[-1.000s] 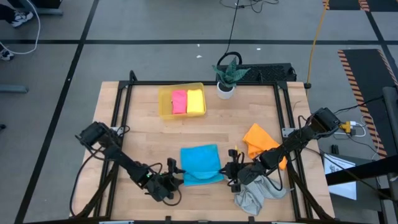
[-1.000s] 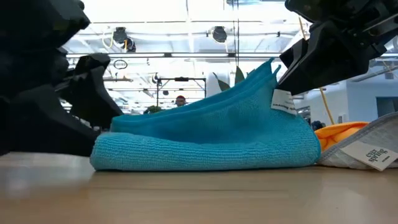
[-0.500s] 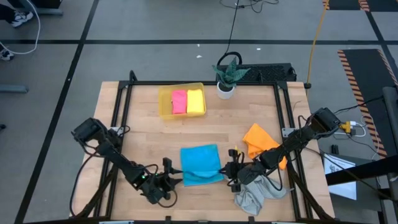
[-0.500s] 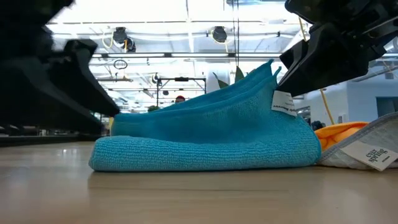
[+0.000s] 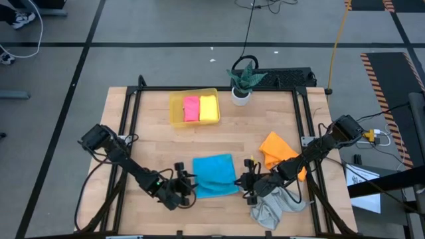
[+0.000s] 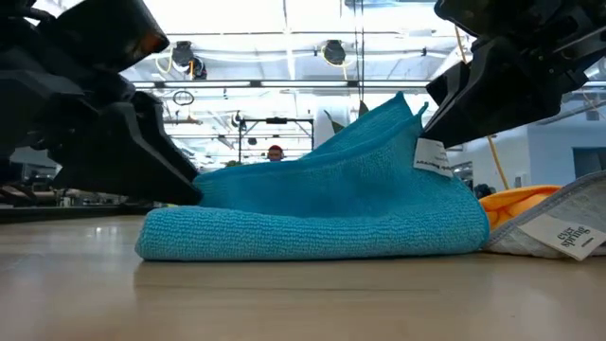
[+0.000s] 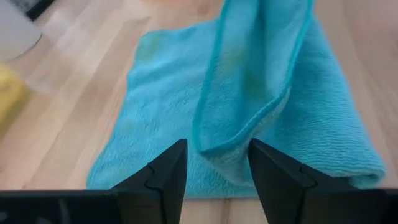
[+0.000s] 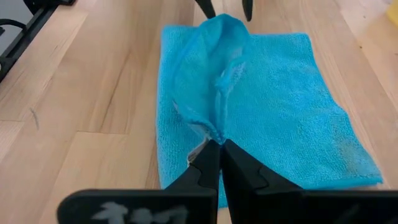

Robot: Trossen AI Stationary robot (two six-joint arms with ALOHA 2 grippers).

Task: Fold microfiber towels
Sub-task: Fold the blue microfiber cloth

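The blue towel lies on the wooden table, and everything else sits around it. The right claw is pressed together on the towel's corner nearest the grey towel, pinching it and holding it raised, so a ridge of cloth stands above the flat part. In the low view that lifted fold peaks just under the dark right arm, with a white label hanging from the edge.

The left claw is at the opposite side of the blue towel, its fingers spread with the edge of the raised fold lying between them; I cannot tell whether they touch the cloth.

Beyond the right claw from the blue towel, the grey towel lies crumpled near the table's front edge, and the orange towel is bunched just behind the grey one, partly under the right arm.

Well behind the blue towel, the yellow tray holds the pink towel and the yellow towel, folded side by side. A small potted plant stands just beside the tray.
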